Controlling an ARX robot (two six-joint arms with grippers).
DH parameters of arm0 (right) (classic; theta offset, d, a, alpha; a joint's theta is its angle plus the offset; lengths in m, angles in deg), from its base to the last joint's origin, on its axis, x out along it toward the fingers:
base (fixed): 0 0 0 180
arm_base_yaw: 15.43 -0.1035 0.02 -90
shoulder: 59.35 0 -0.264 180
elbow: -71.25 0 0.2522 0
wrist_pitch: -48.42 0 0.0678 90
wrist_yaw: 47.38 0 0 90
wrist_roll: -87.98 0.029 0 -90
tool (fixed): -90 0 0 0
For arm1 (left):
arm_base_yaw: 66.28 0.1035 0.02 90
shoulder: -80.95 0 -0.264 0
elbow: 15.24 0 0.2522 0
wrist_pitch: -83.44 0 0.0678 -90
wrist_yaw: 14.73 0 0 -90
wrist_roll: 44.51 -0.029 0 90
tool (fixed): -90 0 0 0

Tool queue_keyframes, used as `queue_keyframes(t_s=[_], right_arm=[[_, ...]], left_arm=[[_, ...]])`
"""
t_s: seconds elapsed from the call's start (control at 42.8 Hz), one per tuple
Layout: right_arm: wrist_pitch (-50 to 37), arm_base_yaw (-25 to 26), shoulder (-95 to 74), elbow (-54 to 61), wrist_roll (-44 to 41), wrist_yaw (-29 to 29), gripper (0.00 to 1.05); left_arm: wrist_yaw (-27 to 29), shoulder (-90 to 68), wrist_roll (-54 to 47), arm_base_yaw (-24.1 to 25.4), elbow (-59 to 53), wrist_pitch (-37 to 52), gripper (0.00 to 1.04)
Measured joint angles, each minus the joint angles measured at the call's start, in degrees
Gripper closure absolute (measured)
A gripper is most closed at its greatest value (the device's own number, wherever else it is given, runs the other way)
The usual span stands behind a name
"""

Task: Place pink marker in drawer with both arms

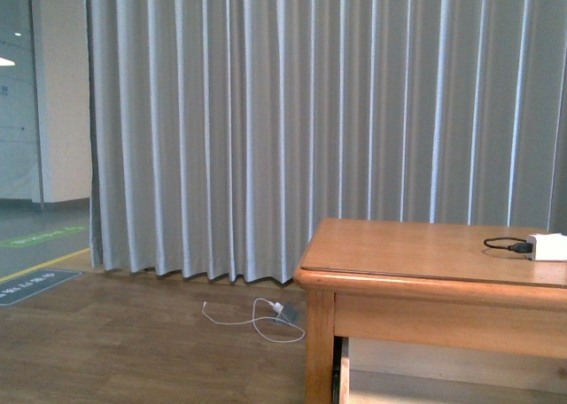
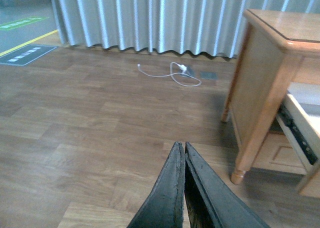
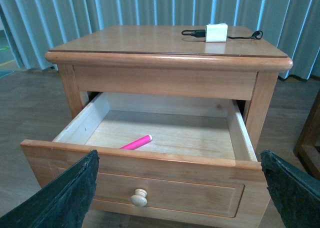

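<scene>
The pink marker (image 3: 136, 142) lies on the pale floor of the open drawer (image 3: 165, 159), close behind its front wall and slanted to it. The right gripper (image 3: 177, 160) faces that front squarely, spread wide and empty, clearly the nearer arm. The left gripper (image 2: 184, 147), pressed shut on nothing, hangs over floorboards beside the dresser (image 2: 260, 83).

even indoor light, soft shadows, wrist views perhaps slightly blurred
</scene>
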Motion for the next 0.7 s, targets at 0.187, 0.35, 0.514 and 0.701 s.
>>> queue_keyframes(t_s=[0.187, 0.35, 0.514, 0.701], right_arm=[[0.0, 0.0, 0.0, 0.0, 0.0, -0.02, 0.09], [0.0, 0.0, 0.0, 0.0, 0.0, 0.0, 0.09], [0.0, 0.0, 0.0, 0.0, -0.02, 0.0, 0.09], [0.0, 0.0, 0.0, -0.02, 0.0, 0.0, 0.09]], left_arm=[[-0.37, 4.55, -0.02, 0.94, -1.64, -2.89, 1.01], [-0.33, 7.76, -0.02, 0.96, -2.47, -5.16, 1.01], [-0.42, 10.19, -0.07, 0.96, -3.32, -5.18, 1.01], [-0.35, 13.57, -0.07, 0.96, -3.32, -8.52, 1.01]])
